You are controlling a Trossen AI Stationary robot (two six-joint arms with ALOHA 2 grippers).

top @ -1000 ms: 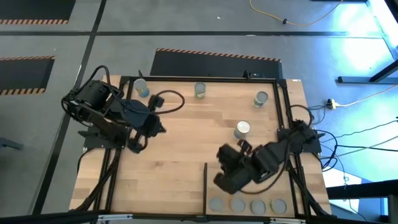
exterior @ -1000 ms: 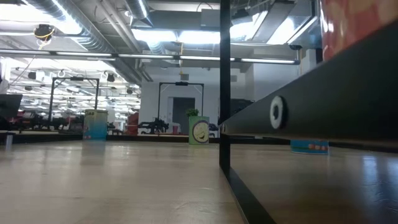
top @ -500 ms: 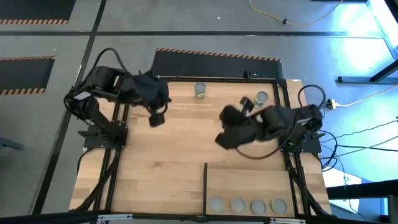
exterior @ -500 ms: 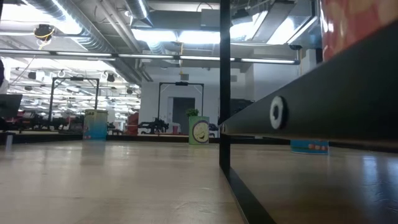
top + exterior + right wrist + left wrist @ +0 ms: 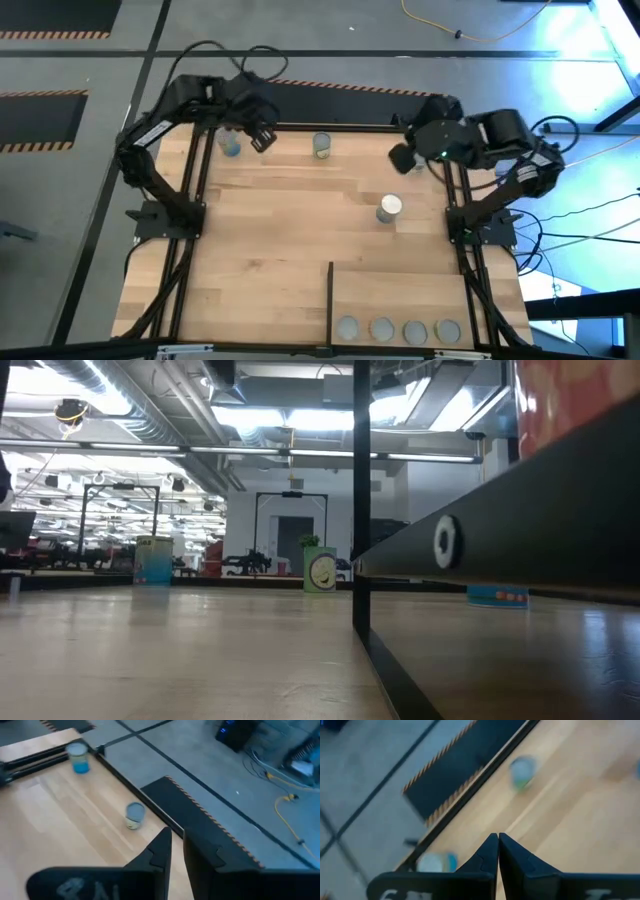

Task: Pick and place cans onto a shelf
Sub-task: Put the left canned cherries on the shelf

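Light-wood counter point(image 5: 280, 250) is seen from above, its near right corner fenced off by a thin black divider bar point(image 5: 330, 300) into the shelf point(image 5: 400, 290). Four silver-topped cans point(image 5: 397, 329) are lined up along the shelf's near edge. A white-topped can point(image 5: 389, 208) stands mid-counter, a greenish can point(image 5: 322, 146) and a bluish can point(image 5: 230, 145) at the far edge. Left claw point(image 5: 262, 137) is held high above the counter — clenched, empty. Right claw point(image 5: 400, 160) is held over the far right corner, fingers point(image 5: 157, 851) almost together, nothing between them.
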